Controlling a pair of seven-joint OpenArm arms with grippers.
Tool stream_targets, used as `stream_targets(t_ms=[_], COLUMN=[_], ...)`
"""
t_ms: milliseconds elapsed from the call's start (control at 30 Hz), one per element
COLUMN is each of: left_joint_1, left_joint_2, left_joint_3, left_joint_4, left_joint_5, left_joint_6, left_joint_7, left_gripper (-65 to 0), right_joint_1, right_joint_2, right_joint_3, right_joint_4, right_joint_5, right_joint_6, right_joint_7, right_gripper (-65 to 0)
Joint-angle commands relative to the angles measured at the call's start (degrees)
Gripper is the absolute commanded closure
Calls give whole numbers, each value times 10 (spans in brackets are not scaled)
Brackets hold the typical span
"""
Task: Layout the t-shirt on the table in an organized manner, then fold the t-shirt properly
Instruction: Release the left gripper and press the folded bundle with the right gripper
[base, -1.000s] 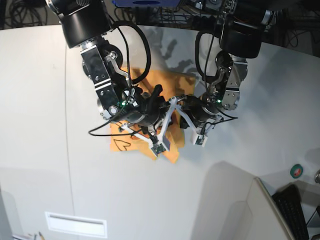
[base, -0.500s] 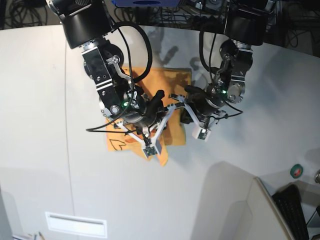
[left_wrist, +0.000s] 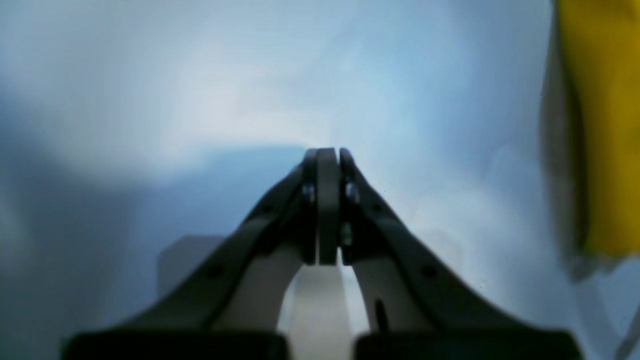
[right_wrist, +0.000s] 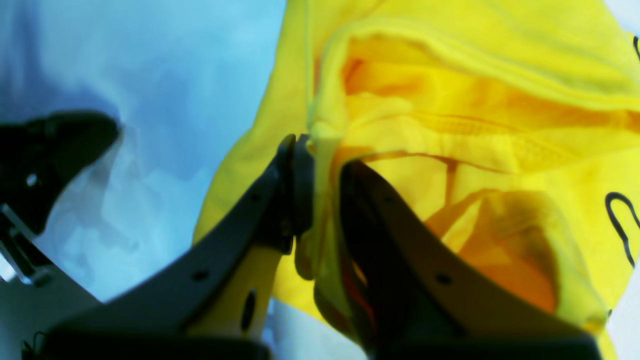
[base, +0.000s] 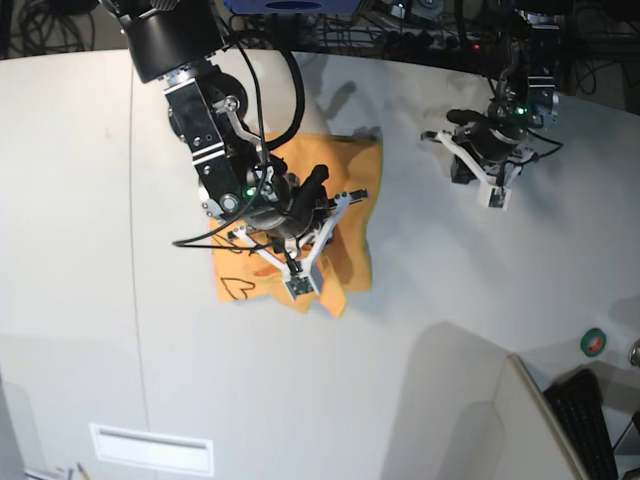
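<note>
We see the t-shirt (base: 345, 195) lying crumpled on the white tabletop (base: 480, 300), a fold pinched in our right claw (right_wrist: 320, 150); our left claw (left_wrist: 327, 155) hangs closed and empty, well apart.

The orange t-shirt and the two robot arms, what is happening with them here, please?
The right tool is shut on a bunched fold of the t-shirt, which lies crumpled, not yet spread flat, on the table. The left tool is shut and holds nothing; it is off to the side over bare table, apart from the shirt. So only one arm is handling the cloth, and laying out and folding are not done.
</note>
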Motion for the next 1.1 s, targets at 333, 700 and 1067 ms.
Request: stream_targets(t_ms=[333, 700, 1067], left_joint_1=[-43, -97, -99], left_joint_2=[29, 51, 66], left_joint_3=[5, 104, 106], left_joint_4=[-4, -57, -53], left_joint_5=[3, 1, 1], left_joint_6=[-2, -1, -1], left_joint_7=[1, 1, 1], left_gripper=[0, 0, 0], right_joint_1=[4, 7, 34], right_joint_2=[-5, -4, -6], right_joint_3=[-69, -76, -80], right_joint_4=[46, 42, 12], right_joint_5=[6, 6, 6], right_joint_6=[-59, -70, -71], right_joint_7=[10, 12, 13], right_gripper=[0, 0, 0])
